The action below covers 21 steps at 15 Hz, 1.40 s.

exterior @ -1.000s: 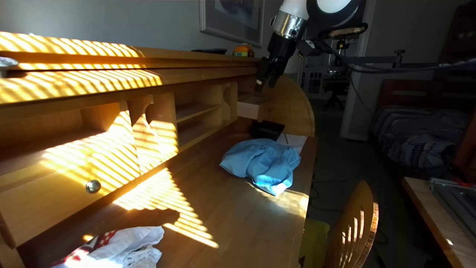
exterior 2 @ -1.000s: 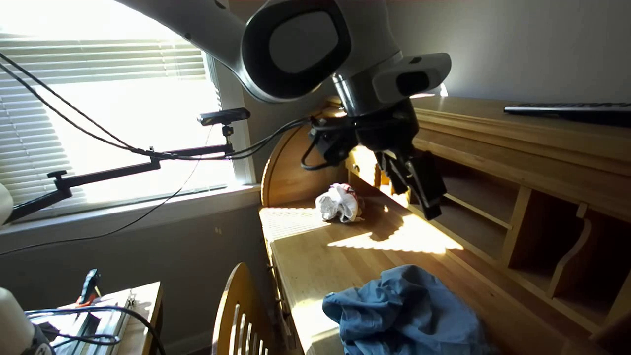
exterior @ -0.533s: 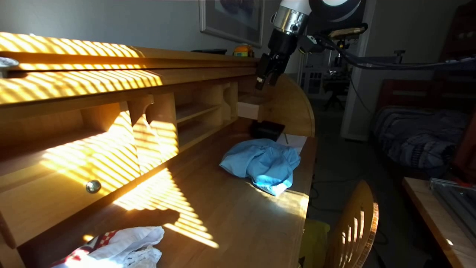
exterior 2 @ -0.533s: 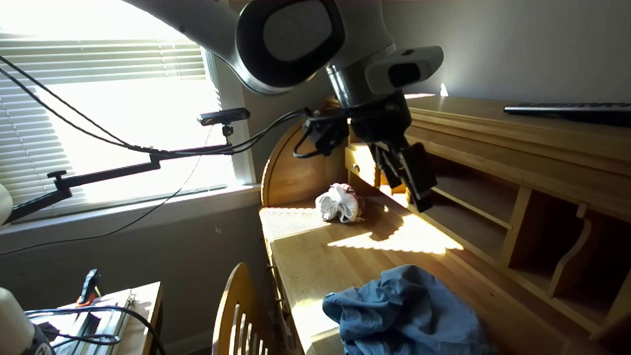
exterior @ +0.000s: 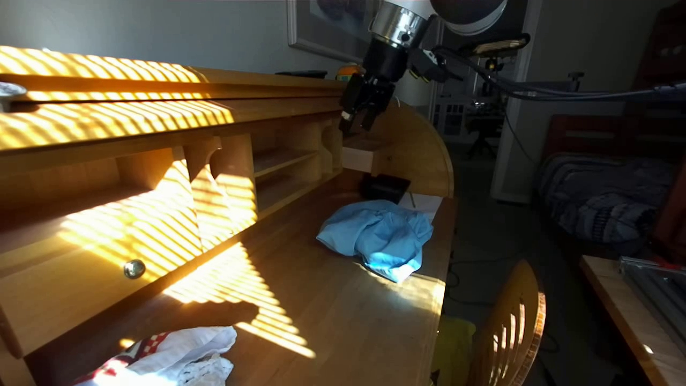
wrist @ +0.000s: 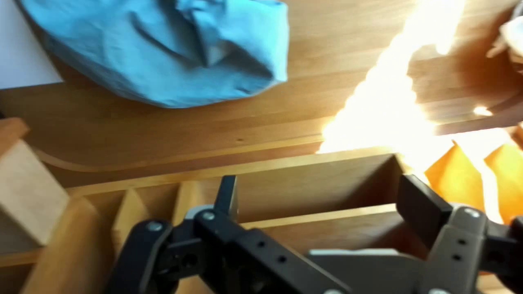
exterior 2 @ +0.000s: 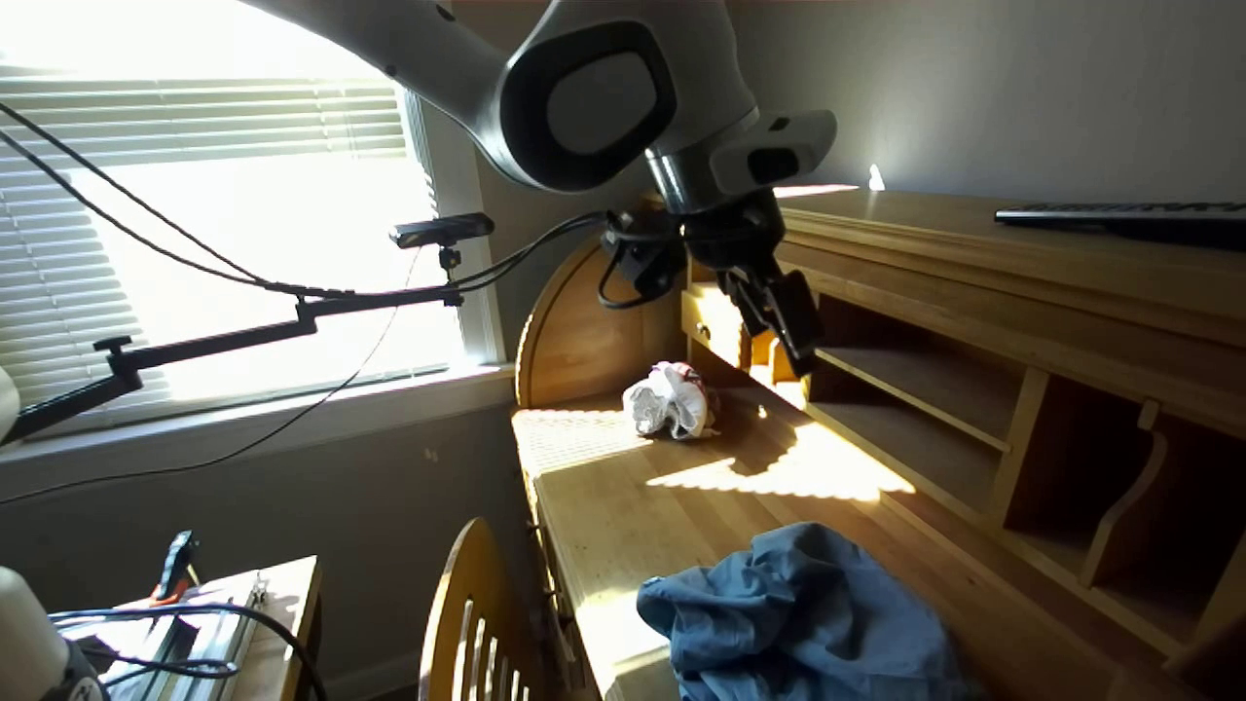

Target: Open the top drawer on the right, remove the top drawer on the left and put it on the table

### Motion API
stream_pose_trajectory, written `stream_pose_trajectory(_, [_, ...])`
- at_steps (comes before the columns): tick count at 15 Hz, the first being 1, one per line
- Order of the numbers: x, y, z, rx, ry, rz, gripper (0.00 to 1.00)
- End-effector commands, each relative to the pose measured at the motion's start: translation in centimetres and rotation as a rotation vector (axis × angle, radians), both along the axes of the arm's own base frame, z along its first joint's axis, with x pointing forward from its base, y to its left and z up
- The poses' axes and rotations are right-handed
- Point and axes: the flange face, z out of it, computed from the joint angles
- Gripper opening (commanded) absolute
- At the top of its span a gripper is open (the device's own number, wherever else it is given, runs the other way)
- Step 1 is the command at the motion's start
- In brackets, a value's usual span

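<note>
At the left end of the hutch [exterior 2: 954, 239], as you are facing it, the left drawer [exterior 2: 715, 314] is sitting in its place; how flush, you cannot tell. In an exterior view its knob [exterior: 134, 268] is facing out, so you are probably planning a pull straight away from the hutch. Depth hidden; long axis undetermined.

At the hutch's right end, the right drawer [exterior: 358, 158] is already jutting out; judgement: that step is looking done.

Your gripper [wrist: 318, 192] is hanging by the hutch's open shelves [exterior: 283, 159], nearer the right drawer than the left, jaws well apart, nothing between them. The fingers [wrist: 423, 204] are pointing down toward the hutch, their spread running roughly along its length.

Judgement: the coming move is turning on this: the left drawer is lying leftward along the hutch, not clearly showing in the wrist view. You are likely needing to travel that way until the fingers are straddling the knob.
</note>
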Motion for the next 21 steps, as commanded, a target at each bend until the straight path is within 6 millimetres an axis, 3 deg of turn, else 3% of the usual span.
stream_pose_trajectory(1, [2.8, 8.8, 1.3, 0.089, -0.056, 0.094, 1.0])
stream_pose_trajectory(3, [3.6, 13.4, 1.2, 0.121, -0.06, 0.134, 1.0])
stream_pose_trajectory(6, [3.8, 18.1, 0.6, 0.143, -0.024, 0.189, 1.0])
stream_pose_trajectory(13, [3.2, 25.2, -3.4, 0.115, -0.02, 0.243, 1.0])
stream_pose_trajectory(14, [3.0, 25.8, -3.9, 0.091, -0.028, 0.262, 1.0])
stream_pose_trajectory(15, [2.6, 24.5, -3.3, 0.114, -0.003, 0.263, 1.0])
stream_pose_trajectory(18, [2.4, 25.8, -4.2, 0.1, -0.01, 0.277, 1.0])
stream_pose_trajectory(21, [2.7, 25.1, -4.3, 0.069, 0.024, 0.256, 1.0])
